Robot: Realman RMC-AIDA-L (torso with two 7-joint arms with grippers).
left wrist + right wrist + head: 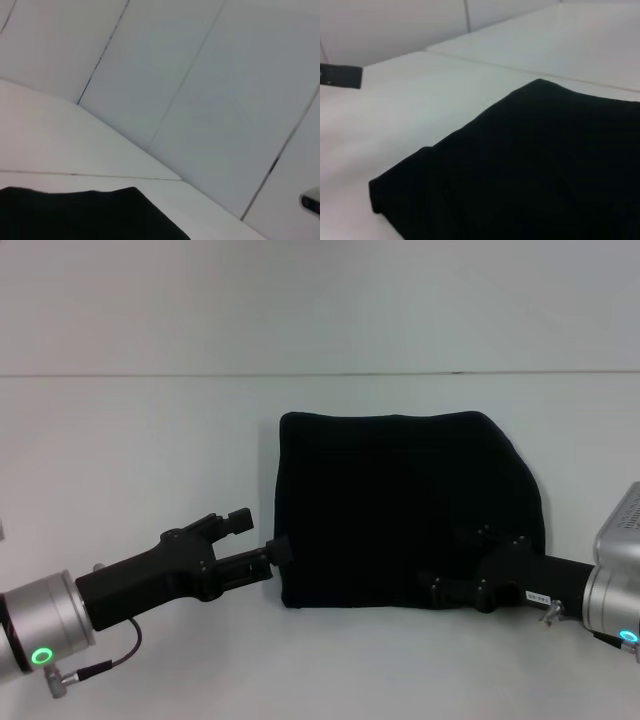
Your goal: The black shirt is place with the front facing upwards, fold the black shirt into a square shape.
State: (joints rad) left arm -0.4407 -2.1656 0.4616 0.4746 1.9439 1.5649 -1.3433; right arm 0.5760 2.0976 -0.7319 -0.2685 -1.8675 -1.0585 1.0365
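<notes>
The black shirt (400, 510) lies folded into a rough square on the white table (130, 460), with no lettering showing. My left gripper (258, 535) is at the shirt's left edge near its front corner. It is open, and its lower finger is above the cloth edge. My right gripper (440, 558) is down at the shirt's front right part, fingers spread and open, holding nothing. The left wrist view shows a far corner of the shirt (90, 215). In the right wrist view a folded corner of the shirt (530, 170) fills the lower right of the frame.
A seam (200, 374) runs across the table behind the shirt. Wall panels (210, 100) rise beyond the table. Bare tabletop lies left of and in front of the shirt.
</notes>
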